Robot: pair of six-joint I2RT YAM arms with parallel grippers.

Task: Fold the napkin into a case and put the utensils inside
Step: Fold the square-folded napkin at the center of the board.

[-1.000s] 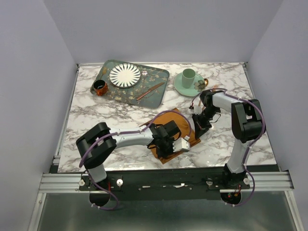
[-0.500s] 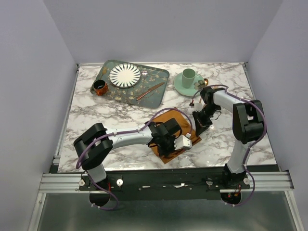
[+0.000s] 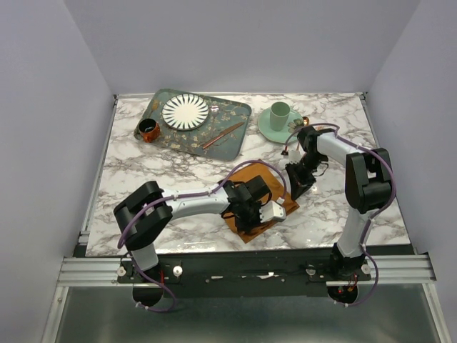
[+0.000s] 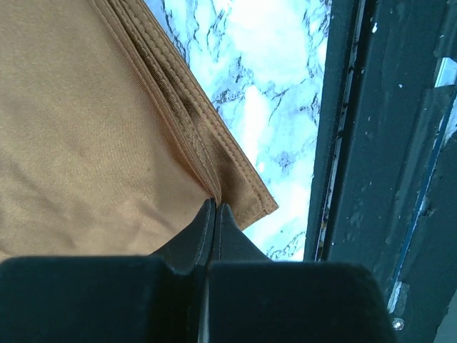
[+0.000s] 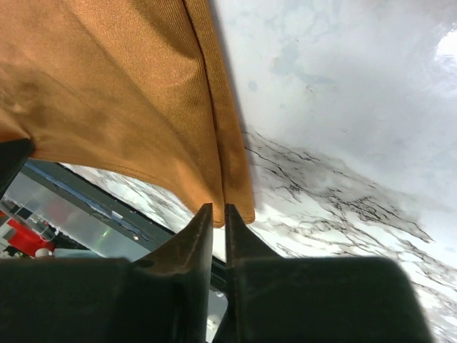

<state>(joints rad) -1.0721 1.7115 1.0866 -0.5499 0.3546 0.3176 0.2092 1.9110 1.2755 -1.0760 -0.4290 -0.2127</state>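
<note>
While the napkin (image 3: 251, 174) lay folded near the front middle of the worktop (image 3: 143, 171), we saw the left hand (image 4: 214, 209) clenched on its layered hem at a near corner. At the cloth's right edge the right hand (image 5: 218, 209) had its fingers a slit apart, with the hem at their tips; we could not tell whether it gripped. One utensil (image 3: 222, 135) lay on the tray (image 3: 241, 114) at the back left, well apart from the napkin.
</note>
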